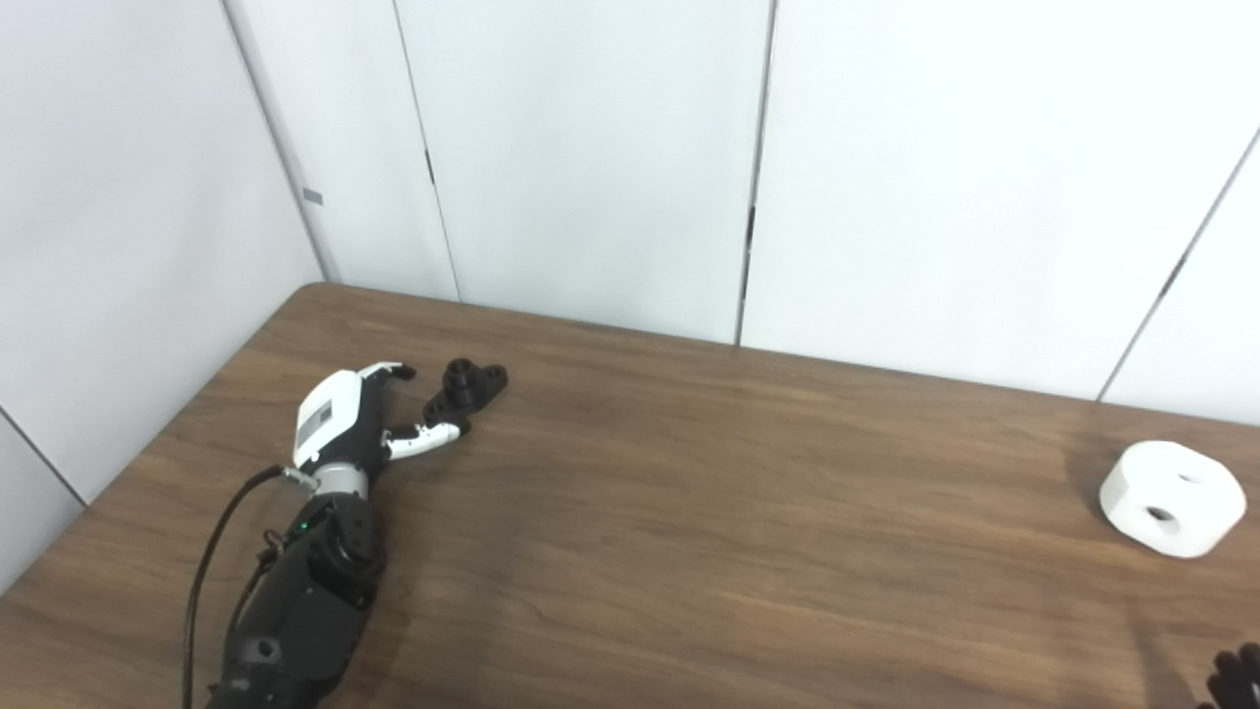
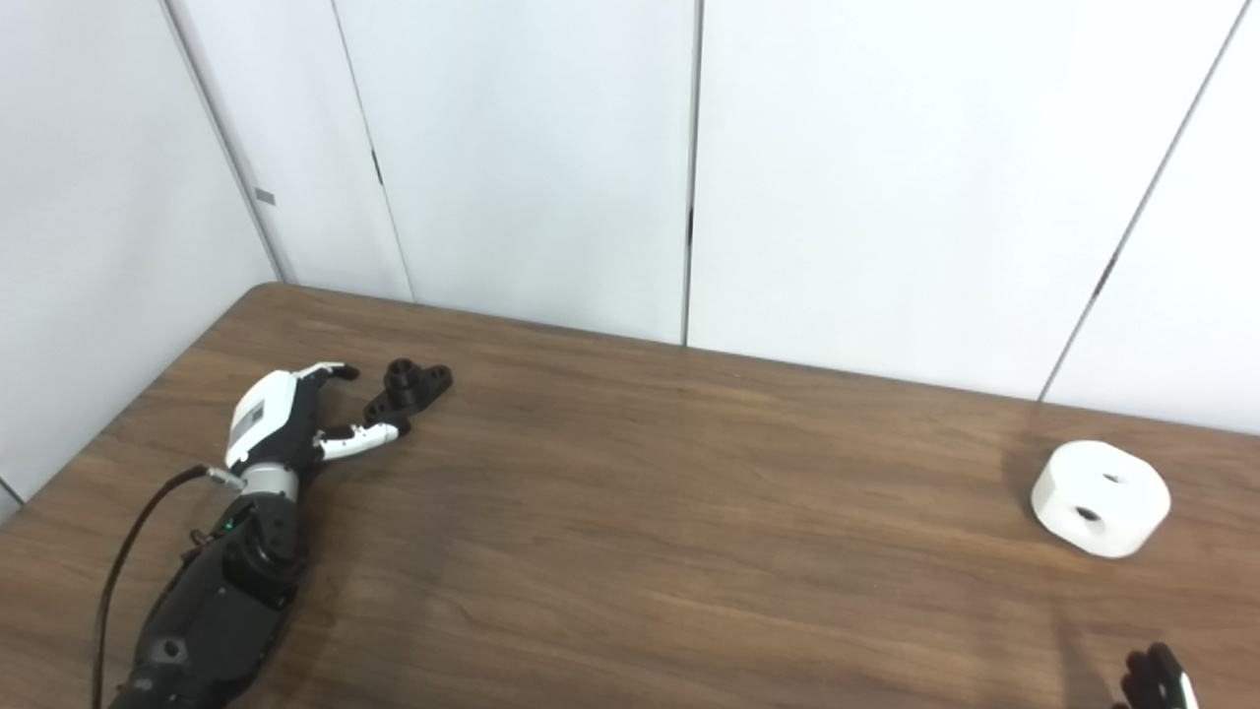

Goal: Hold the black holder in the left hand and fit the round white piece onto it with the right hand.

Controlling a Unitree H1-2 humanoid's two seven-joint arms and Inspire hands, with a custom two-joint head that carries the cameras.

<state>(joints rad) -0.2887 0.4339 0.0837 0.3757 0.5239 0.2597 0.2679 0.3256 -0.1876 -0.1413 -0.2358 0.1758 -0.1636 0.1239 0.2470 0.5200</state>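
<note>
The left hand was seen spread open at the black holder on the worktop, thumb tip touching it, nothing gripped. The white piece lay well apart, far right. Right hand: fingertips only at btm edge; state couldn't be told.

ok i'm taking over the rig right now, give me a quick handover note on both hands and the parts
Left hand: open, fingers spread beside the black holder, thumb near it, no grasp yet.
Right hand: only fingertips show at the bottom right edge; state unclear.
Round white piece: lies untouched at the table's far right.
Done: left hand has reached the holder.
Left: grasp and lift the holder, pick up the white piece, fit it on.
</note>
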